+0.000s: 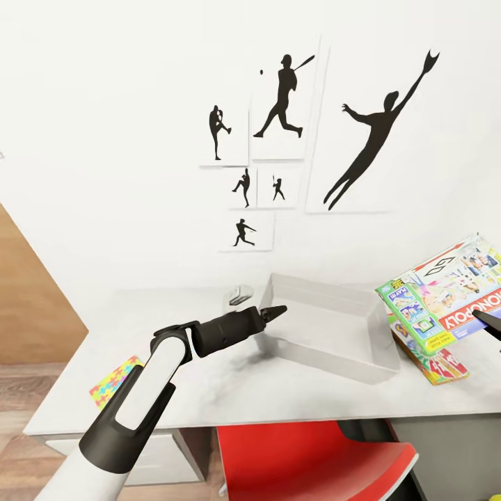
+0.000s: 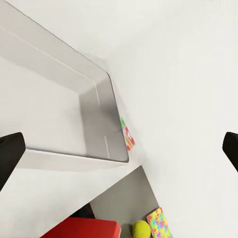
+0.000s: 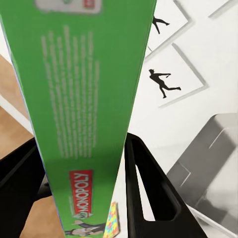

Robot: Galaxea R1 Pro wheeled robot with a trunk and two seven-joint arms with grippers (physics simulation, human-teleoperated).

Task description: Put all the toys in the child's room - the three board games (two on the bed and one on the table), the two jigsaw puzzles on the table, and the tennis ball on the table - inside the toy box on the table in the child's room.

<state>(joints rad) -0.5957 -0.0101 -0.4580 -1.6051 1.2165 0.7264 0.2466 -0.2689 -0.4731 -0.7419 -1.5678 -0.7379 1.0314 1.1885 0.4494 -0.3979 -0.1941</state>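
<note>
My left pincer (image 1: 277, 310) hangs open and empty over the grey toy box (image 1: 327, 330) on the light surface (image 1: 209, 390). My right pincer (image 3: 124, 163) clamps the green-edged board game (image 1: 445, 292) beside the box, under the white wall's silhouette pictures (image 1: 282, 97).

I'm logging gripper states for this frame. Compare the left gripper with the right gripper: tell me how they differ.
The left gripper holds nothing and hovers at the toy box rim, while the right gripper is clamped on the green-edged board game. The left gripper's fingers are spread wide, while the right's press against the board game's sides. Both have black fingers.
</note>
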